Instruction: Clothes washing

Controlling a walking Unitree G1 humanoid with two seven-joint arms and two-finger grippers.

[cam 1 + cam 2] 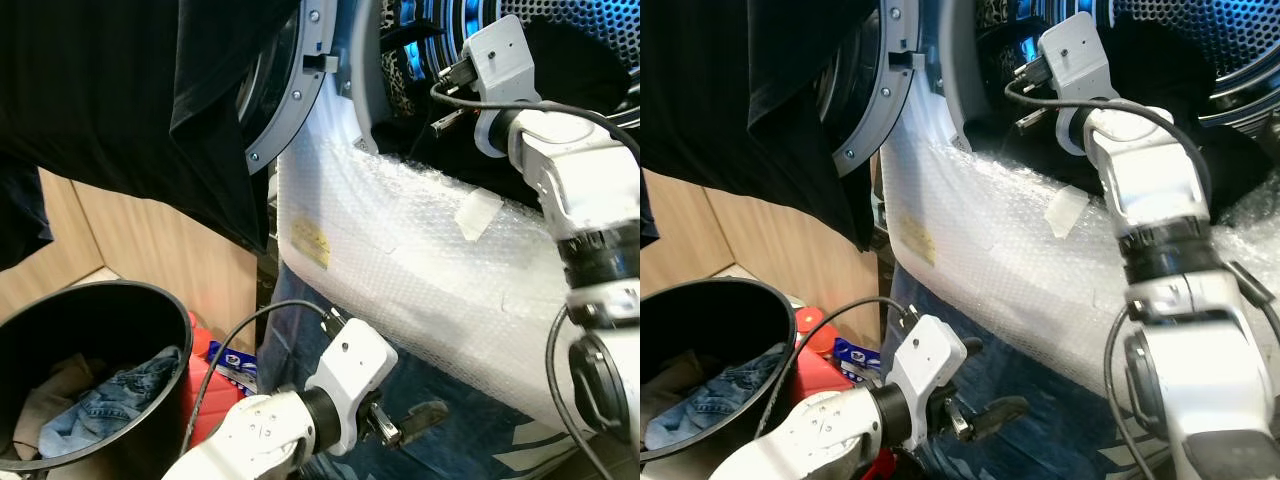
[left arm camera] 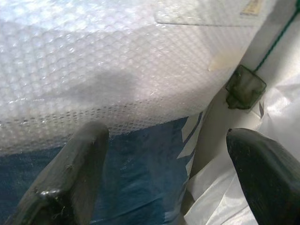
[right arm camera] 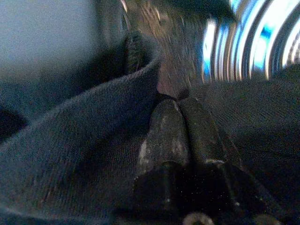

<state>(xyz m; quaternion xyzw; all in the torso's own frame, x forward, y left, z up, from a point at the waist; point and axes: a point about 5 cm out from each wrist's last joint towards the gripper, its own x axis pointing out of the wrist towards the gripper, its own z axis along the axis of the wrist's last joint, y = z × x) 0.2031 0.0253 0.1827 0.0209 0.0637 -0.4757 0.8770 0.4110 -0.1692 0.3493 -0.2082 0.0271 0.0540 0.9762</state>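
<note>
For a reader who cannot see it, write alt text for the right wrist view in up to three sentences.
The right end effector, its two black fingers pressed together, rests on dark cloth that folds up around it. Behind, the shiny ribbed metal of the washing machine drum reflects blue light. Whether cloth is pinched between the fingers cannot be told.

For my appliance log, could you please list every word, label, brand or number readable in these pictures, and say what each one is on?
No text can be read.
Yellowish sticker under the bubble wrap on the washing machine front: print too blurred to read.
Blue and white packet beside the black bin: markings too small to read.
Blue and white sheet below the bubble wrap, in front of the left end effector: white shapes only, nothing legible.
</note>
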